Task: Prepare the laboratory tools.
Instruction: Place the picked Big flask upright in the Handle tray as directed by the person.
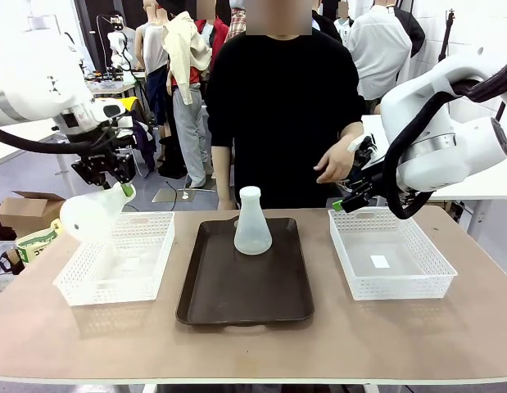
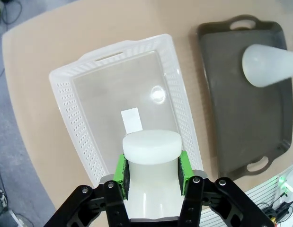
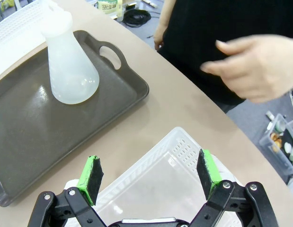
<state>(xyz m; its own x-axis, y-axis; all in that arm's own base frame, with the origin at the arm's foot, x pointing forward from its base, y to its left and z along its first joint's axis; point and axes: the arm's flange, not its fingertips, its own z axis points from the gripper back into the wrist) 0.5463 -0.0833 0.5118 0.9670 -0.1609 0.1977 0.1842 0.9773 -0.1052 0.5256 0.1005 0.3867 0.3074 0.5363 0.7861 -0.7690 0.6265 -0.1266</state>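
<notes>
One frosted flask (image 1: 252, 223) stands upright on the dark brown tray (image 1: 237, 307), and the same flask (image 3: 69, 61) appears at the upper left of the right wrist view. My left gripper (image 1: 122, 187) is shut on the neck of the second flask (image 1: 91, 216), holding it tilted in the air above the left basket (image 1: 118, 258). In the left wrist view, green pads (image 2: 120, 171) clamp that flask's neck (image 2: 151, 165). My right gripper (image 3: 150, 175) is open with nothing between its fingers, hovering over the far corner of the right basket (image 1: 391, 254).
A person in black stands at the far side, one hand (image 1: 337, 160) raised near my right gripper (image 1: 351, 196). The left basket (image 2: 80, 75) holds only a small white label (image 2: 132, 119).
</notes>
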